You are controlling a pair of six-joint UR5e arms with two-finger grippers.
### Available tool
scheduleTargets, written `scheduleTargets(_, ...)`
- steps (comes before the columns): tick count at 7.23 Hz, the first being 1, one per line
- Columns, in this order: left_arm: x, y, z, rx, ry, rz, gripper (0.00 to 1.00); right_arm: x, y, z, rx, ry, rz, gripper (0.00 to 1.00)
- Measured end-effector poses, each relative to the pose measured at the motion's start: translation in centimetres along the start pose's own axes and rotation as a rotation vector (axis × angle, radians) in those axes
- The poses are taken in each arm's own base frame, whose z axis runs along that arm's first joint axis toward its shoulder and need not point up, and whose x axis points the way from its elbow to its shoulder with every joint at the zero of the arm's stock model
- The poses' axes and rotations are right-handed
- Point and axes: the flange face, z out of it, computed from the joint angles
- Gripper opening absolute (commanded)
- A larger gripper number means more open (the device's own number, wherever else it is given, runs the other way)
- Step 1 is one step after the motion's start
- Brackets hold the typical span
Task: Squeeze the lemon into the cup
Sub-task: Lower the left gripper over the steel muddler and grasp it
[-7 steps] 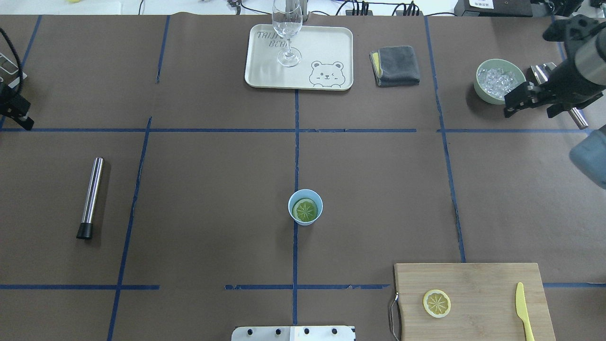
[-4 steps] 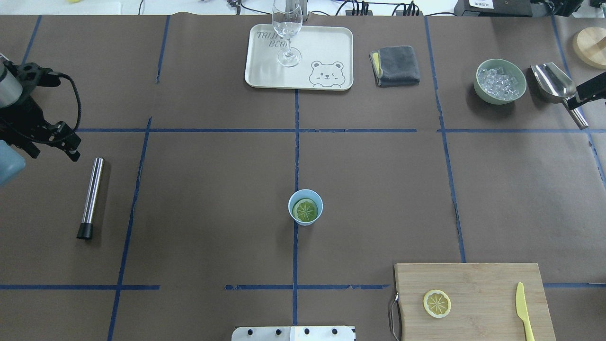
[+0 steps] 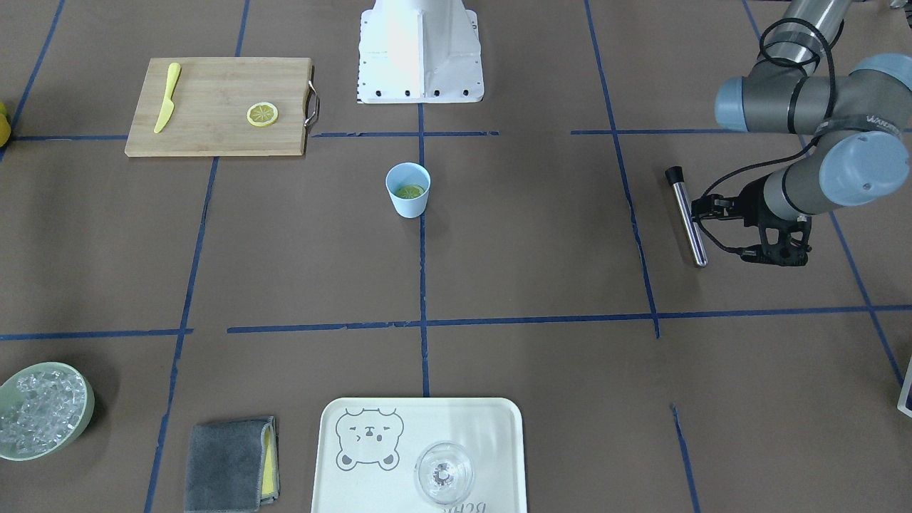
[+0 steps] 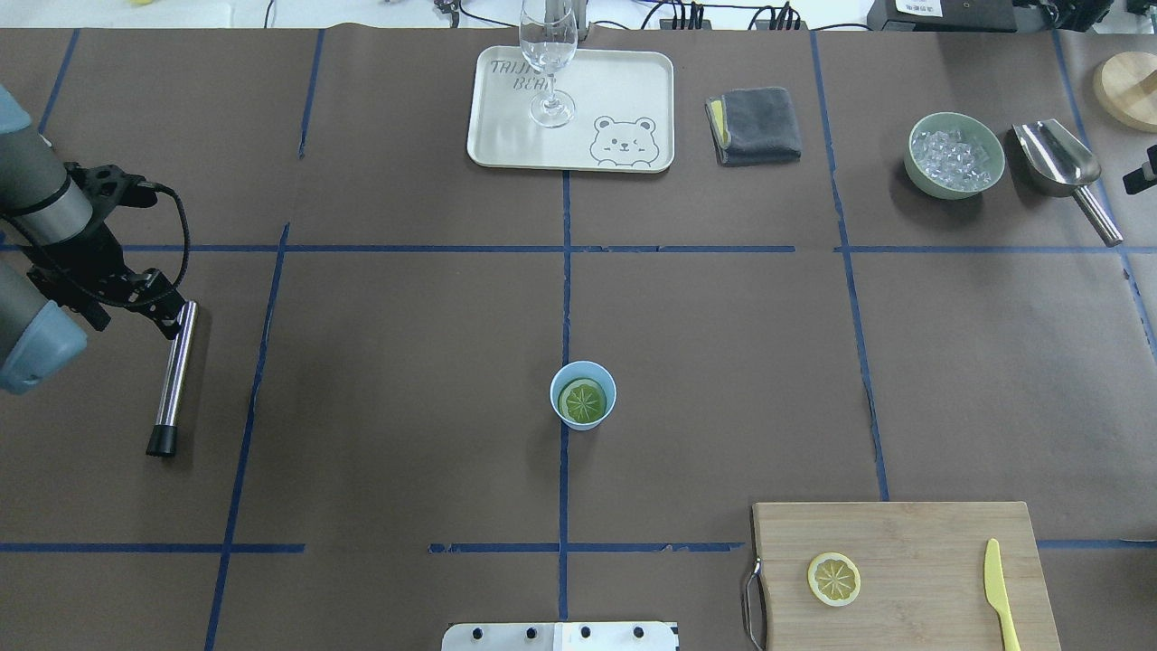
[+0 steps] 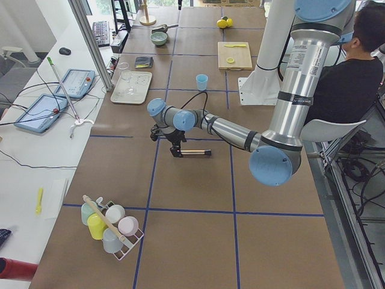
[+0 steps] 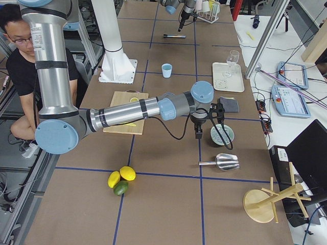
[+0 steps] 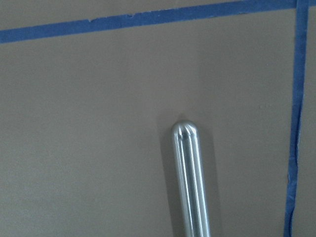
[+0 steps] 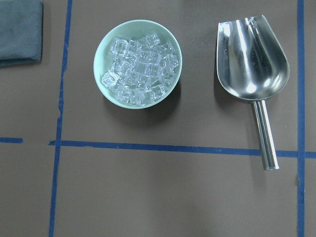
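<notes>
The pale blue cup (image 4: 583, 372) stands mid-table with a lime slice (image 4: 583, 401) lying flat inside it; both also show in the front view, the cup (image 3: 408, 203) and the slice (image 3: 410, 192). A lemon slice (image 4: 833, 579) lies on the cutting board. My left gripper (image 4: 163, 309) hovers far left of the cup, over the rounded end of a steel rod (image 4: 174, 375), and looks open and empty. My right gripper (image 4: 1141, 174) is a sliver at the right edge; I cannot tell its state.
A wooden cutting board (image 4: 913, 533) with a yellow knife (image 4: 999, 592) lies front right. A bowl of ice (image 4: 955, 154) and a steel scoop (image 4: 1058, 158) sit back right. A tray (image 4: 624, 99) with a clear glass (image 4: 548, 63) and a grey cloth (image 4: 755, 125) are at the back.
My left arm has come in from the left edge, down to the rod's rounded end. My right arm has pulled back off the right edge, uncovering the scoop. Cup and both slices have not moved.
</notes>
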Motion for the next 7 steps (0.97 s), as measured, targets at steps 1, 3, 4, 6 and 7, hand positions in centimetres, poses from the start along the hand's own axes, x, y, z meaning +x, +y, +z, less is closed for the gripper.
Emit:
scheduleTargets(1, 0.7, -0.3, 0.9, -0.014, -0.002, 0.006, 1.0, 0.2, 0.0, -0.3, 0.006, 0.0, -0.007, 1.0)
scheduleTargets(3, 1.2, -0.6, 1.7, -0.026, -0.007, -0.001, 1.0, 0.3, -0.1, -0.5, 0.011, 0.002, -0.019, 1.0)
scheduleTargets(4, 0.9, -0.8, 2.1, -0.033, -0.011, -0.01, 1.0, 0.3, -0.2, -0.5, 0.012, 0.002, -0.021, 1.0)
scheduleTargets(6, 0.5, -1.0, 3.0, -0.04, -0.014, -0.012, 1.0, 0.3, -0.2, -0.5, 0.014, 0.003, -0.023, 1.0)
scheduleTargets(7, 0.3, -1.2, 3.5, -0.04, -0.013, -0.008, 1.0, 0.3, -0.2, -0.5, 0.014, 0.004, -0.024, 1.0)
